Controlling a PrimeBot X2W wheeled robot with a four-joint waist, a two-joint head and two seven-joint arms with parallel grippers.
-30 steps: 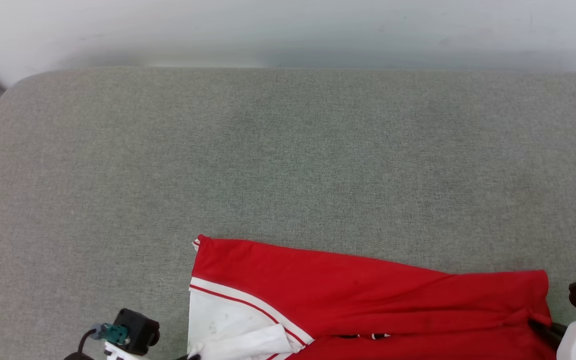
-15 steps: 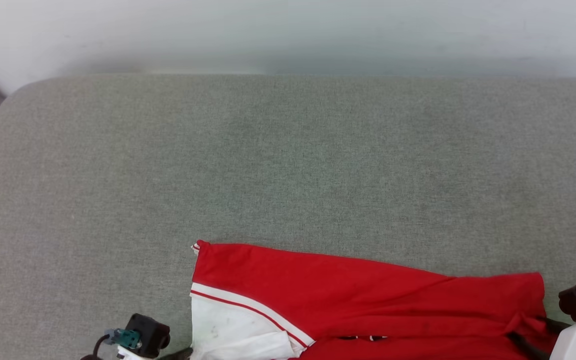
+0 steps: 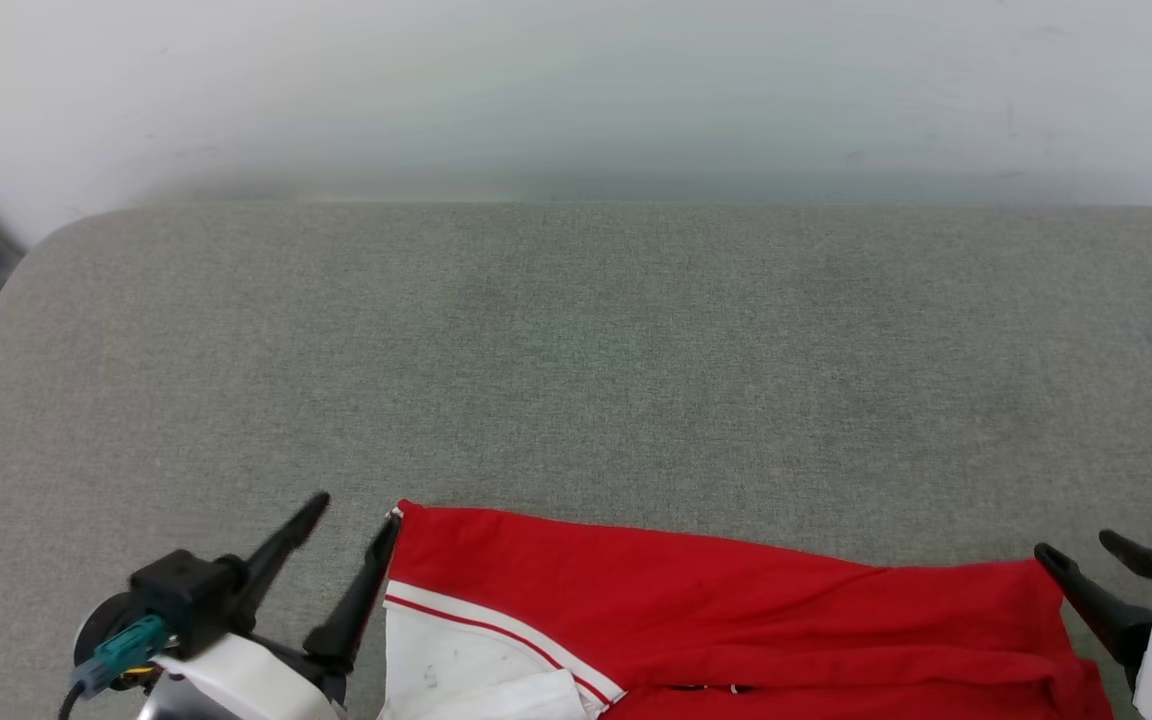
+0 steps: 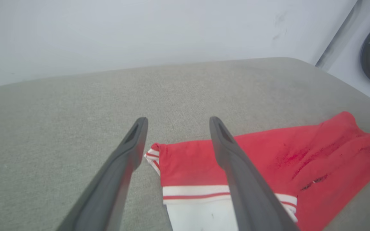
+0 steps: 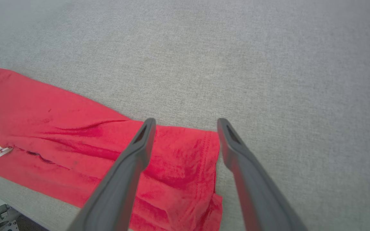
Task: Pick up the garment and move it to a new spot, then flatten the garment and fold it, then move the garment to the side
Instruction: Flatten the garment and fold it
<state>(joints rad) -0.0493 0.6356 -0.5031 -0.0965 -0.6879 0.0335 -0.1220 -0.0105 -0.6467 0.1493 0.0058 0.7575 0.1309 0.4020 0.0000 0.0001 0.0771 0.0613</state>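
Bright, even, diffuse light; faint shadows. Wall [image 3: 576, 90] hazy. Wrist views bowed at edges.

Left gripper [image 3: 357, 508]: fingers spread wide, holding nothing, straddling the garment [image 3: 716, 590]'s left corner.
Right gripper [image 3: 1073, 543]: fingers spread wide, empty, straddling the garment's right edge.
Contact with garment: none for either.

Left pincer [image 3: 357, 509] and right pincer [image 3: 1074, 544] released garment [image 3: 696, 590] corners; both now spread wide
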